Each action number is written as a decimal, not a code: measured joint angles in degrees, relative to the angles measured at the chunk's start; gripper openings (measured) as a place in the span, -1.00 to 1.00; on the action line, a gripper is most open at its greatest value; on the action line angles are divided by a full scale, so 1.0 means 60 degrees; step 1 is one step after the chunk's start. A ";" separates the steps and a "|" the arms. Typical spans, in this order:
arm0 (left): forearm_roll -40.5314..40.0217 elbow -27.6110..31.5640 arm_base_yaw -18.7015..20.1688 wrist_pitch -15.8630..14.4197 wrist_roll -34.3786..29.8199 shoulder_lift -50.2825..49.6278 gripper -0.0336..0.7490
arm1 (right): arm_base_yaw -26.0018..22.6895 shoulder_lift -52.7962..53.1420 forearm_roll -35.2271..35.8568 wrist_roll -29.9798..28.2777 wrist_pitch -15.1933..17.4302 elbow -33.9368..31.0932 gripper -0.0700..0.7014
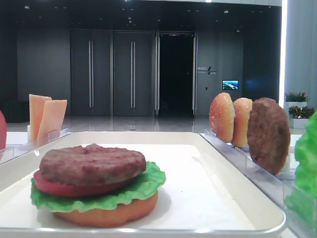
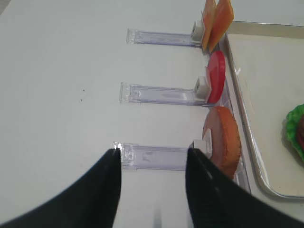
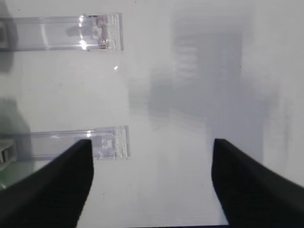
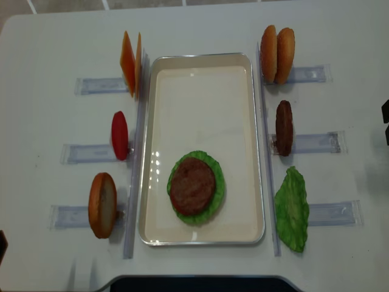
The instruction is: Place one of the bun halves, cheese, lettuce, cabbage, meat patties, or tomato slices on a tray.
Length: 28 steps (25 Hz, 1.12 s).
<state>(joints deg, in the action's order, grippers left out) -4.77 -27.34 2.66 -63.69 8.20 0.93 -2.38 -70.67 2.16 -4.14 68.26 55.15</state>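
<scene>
From overhead we find the tray (image 4: 201,73) at the middle of the white surface (image 4: 48,36), carrying a stack toward its near end: a meat patty (image 4: 192,185) over a lettuce leaf (image 4: 217,204). Only the low front view shows the rest of that stack, a tomato slice (image 1: 54,186) under the patty and a bun half (image 1: 106,210) at the bottom.

Left of the tray, clear racks (image 4: 82,152) hold cheese slices (image 4: 129,62), a tomato slice (image 4: 120,135) and a bun half (image 4: 102,204), all on edge. To the right stand two bun halves (image 4: 277,53), a second patty (image 4: 284,128) and a loose lettuce leaf (image 4: 292,208).

The left wrist view shows the left tool (image 2: 152,190) released, its jaws apart over the nearest left rack, just beside the upright bun half. The right wrist view shows the right tool (image 3: 152,183) likewise released, jaws wide, holding nothing, above bare surface near two rack ends (image 3: 111,142). Neither tool is clearly seen overhead.
</scene>
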 joint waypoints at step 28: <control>0.0000 0.0000 0.0000 0.0000 0.0000 0.0000 -0.03 | 0.0000 0.9692 -0.0007 0.0057 -0.0160 -0.4271 0.54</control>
<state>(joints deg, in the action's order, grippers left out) -4.77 -27.34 2.66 -63.69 8.20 0.93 -2.38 -12.51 2.11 -3.80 67.29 29.52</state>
